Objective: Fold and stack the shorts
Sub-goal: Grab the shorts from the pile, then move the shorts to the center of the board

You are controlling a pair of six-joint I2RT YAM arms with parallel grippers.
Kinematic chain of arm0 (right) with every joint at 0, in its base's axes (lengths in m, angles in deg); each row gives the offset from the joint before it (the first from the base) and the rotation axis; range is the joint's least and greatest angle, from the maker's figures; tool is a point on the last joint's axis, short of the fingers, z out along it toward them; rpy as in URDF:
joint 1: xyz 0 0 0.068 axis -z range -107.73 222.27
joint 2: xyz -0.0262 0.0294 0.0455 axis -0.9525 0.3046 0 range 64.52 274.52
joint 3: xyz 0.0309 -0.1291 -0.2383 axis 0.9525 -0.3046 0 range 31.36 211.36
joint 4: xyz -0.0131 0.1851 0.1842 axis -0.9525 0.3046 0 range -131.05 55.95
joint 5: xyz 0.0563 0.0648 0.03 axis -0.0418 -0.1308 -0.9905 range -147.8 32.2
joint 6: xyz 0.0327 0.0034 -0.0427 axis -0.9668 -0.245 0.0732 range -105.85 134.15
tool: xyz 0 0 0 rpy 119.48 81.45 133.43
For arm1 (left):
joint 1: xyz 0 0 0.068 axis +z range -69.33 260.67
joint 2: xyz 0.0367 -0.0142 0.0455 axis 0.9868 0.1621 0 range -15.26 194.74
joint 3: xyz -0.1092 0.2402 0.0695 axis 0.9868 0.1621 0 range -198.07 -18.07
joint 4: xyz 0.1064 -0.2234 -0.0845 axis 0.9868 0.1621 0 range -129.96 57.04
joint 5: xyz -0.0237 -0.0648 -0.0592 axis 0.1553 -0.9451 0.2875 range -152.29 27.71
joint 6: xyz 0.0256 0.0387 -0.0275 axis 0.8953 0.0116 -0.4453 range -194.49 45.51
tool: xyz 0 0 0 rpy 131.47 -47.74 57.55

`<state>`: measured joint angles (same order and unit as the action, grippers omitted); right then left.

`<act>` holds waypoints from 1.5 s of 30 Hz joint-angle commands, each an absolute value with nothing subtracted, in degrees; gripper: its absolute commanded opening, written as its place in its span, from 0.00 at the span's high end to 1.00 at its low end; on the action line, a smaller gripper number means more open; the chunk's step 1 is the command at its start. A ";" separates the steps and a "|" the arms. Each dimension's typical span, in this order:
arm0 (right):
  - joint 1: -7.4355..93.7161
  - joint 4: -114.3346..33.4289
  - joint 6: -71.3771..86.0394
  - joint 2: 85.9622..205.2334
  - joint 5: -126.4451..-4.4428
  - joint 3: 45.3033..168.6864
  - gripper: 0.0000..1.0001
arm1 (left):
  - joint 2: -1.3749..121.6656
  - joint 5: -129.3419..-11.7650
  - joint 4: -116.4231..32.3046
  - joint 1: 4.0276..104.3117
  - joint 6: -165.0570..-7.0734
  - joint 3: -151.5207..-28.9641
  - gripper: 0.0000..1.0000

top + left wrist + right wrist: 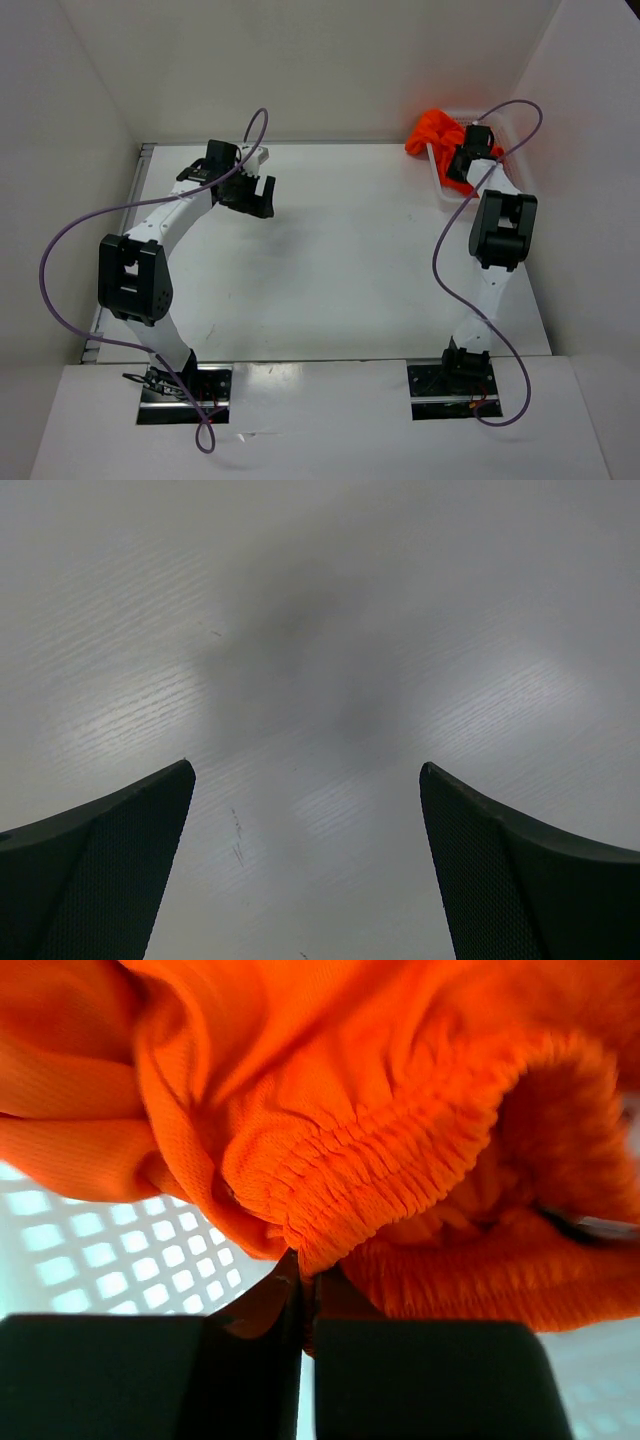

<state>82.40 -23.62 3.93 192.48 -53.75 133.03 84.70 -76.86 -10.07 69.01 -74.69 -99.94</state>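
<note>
**Lifting the shorts (350, 1160) out of the basket (100, 1250)**

Found the shorts crumpled in a heap, in and over the white lattice basket at the far right corner of the counter (350, 260). Judged as the pick-up step, at the very start, with no fold made and nothing stacked. Noted the right end effector (303, 1295) clenched tight on a pinch of the gathered elastic waistband, orange cloth caught between its fingertips. Noted the left end effector (305, 810) released and spread wide, hovering over bare counter near the far edge, left of the middle, well apart from the shorts. Next, probably: lift clear of the basket rim, carry toward the middle of the counter, lay flat before any fold. Worth watching for thin fabric snagging on the basket or slipping from so small a pinch.
</note>
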 commanded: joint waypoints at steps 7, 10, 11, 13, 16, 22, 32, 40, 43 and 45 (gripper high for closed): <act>78.53 -28.57 15.18 180.28 -55.26 155.78 1.00 | 82.03 -75.92 -12.27 69.16 -74.49 -101.12 0.00; 75.36 -27.44 16.69 176.23 -56.57 163.61 1.00 | 79.40 -73.99 -13.58 69.16 -74.49 -101.92 0.00; 74.21 -26.56 16.69 175.44 -57.62 165.81 1.00 | 77.83 -72.33 -14.11 69.16 -74.49 -102.44 0.00; 70.10 -24.36 16.69 173.07 -58.76 171.27 1.00 | 75.98 -70.56 -14.72 69.16 -74.49 -102.45 0.00; 65.17 -20.84 16.69 171.04 -62.54 176.19 1.00 | 71.85 -68.44 -15.78 70.29 -74.49 -101.75 0.00; 59.96 -17.58 8.62 169.55 -76.86 182.10 1.00 | 63.68 -68.97 -15.79 74.95 -74.49 -98.15 0.00; 59.96 -20.74 14.66 153.75 -80.65 132.25 1.00 | 56.11 -70.20 -14.03 77.86 -74.49 -89.71 0.00; 59.96 -23.90 17.57 146.97 -81.18 111.09 1.00 | 59.89 -72.49 -9.28 75.06 -74.49 -85.23 0.00; 59.96 -23.91 20.20 146.43 -79.60 106.87 1.00 | 62.34 -71.26 -9.28 71.80 -74.49 -80.84 0.00; 59.96 -23.91 21.44 145.91 -78.98 104.32 1.00 | 64.88 -69.76 -11.64 69.25 -74.49 -78.47 0.00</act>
